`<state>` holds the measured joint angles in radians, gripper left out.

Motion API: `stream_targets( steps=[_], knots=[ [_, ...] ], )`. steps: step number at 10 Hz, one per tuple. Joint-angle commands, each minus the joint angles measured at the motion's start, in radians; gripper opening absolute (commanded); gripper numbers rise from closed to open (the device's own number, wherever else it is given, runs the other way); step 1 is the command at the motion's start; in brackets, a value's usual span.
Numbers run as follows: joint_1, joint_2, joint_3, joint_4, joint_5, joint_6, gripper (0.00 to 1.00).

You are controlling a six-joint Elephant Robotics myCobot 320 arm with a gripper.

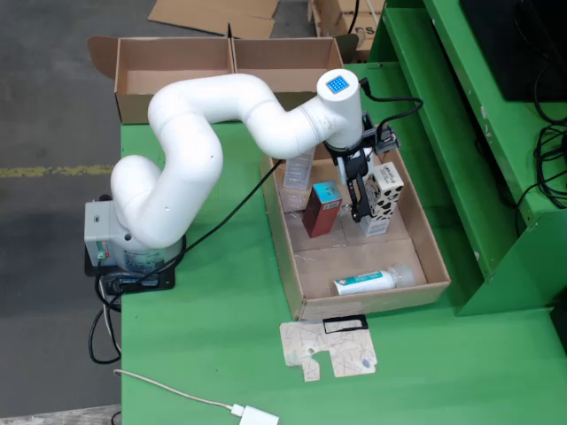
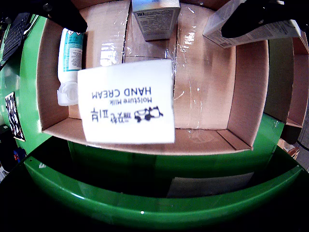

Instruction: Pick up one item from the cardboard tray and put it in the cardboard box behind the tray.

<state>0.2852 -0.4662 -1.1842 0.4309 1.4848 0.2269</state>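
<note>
A cardboard tray (image 1: 431, 254) lies on the green table. In it stand a white spotted hand cream box (image 1: 384, 199), a red box with a teal top (image 1: 322, 209) and a white box (image 1: 299, 168). A white and teal tube (image 1: 370, 282) lies near its front wall. My gripper (image 1: 353, 190) hangs open and empty over the tray, between the red box and the hand cream box. In the wrist view the hand cream box (image 2: 126, 101) fills the centre. The dark fingers (image 2: 65, 14) stand wide apart at the top, with the red box (image 2: 155, 17) between them. The tube (image 2: 70, 48) lies at the left.
The open two-part cardboard box (image 1: 226, 64) stands behind the tray at the table's far edge. A green shelf frame (image 1: 443, 106) runs along the right. A flattened patterned carton (image 1: 330, 350) and a white cable plug (image 1: 255, 415) lie in front of the tray. The arm's base (image 1: 124, 250) stands at the left.
</note>
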Motion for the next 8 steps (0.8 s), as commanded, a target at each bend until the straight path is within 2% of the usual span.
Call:
stream_targets(
  steps=[1,8],
  knots=[
    [0.0,0.048,-0.004,0.021,0.001,0.003,1.0],
    [0.005,0.069,-0.076,0.073,-0.005,0.015,1.0]
  ],
)
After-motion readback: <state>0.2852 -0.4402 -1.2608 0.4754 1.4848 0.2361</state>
